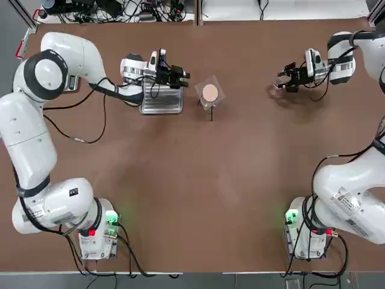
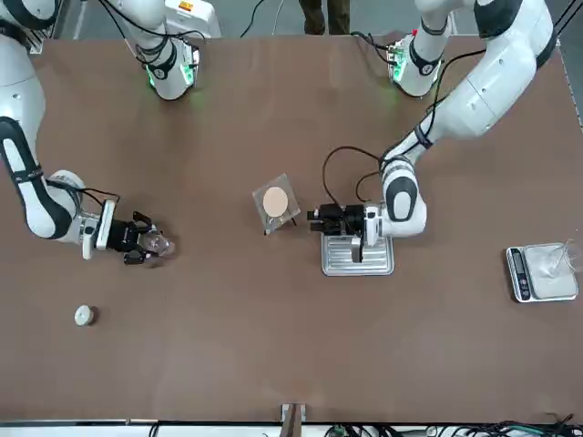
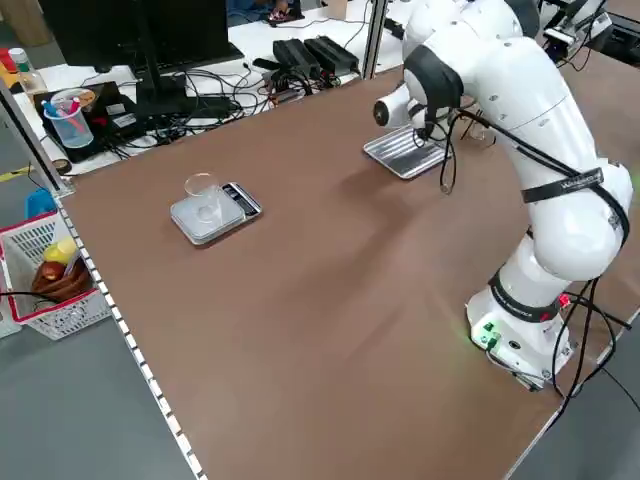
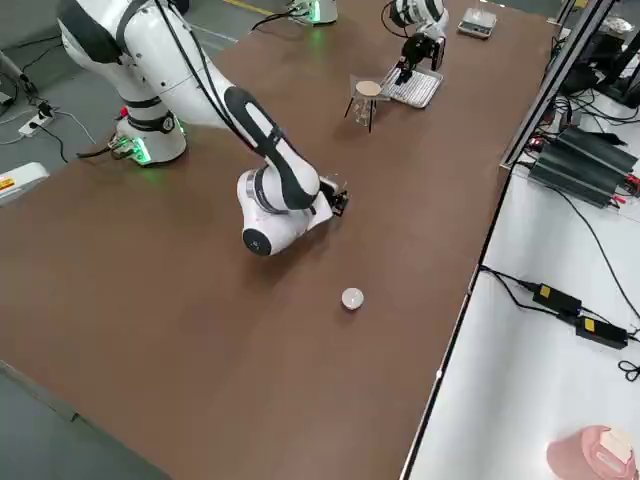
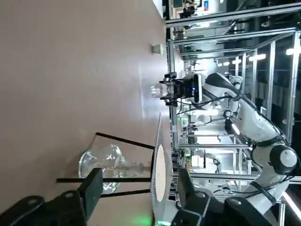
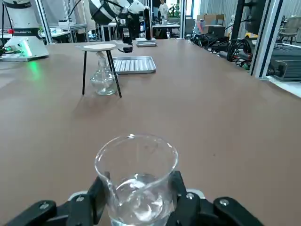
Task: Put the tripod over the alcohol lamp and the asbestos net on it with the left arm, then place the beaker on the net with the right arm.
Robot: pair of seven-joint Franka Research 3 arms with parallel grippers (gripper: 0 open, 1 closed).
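Beaker clamped in right jaws, left jaws wide beside netted tripod

Readable text: none could be made out in any view.
Right arm: a small label with dark print was seen on the lower link in the top view, but its characters could not be read.
Left arm: a line of dark lettering was seen on the band round the upper link in the left side view, but it could not be read.
Scale: a small display was seen in the front view, but no digits could be told.
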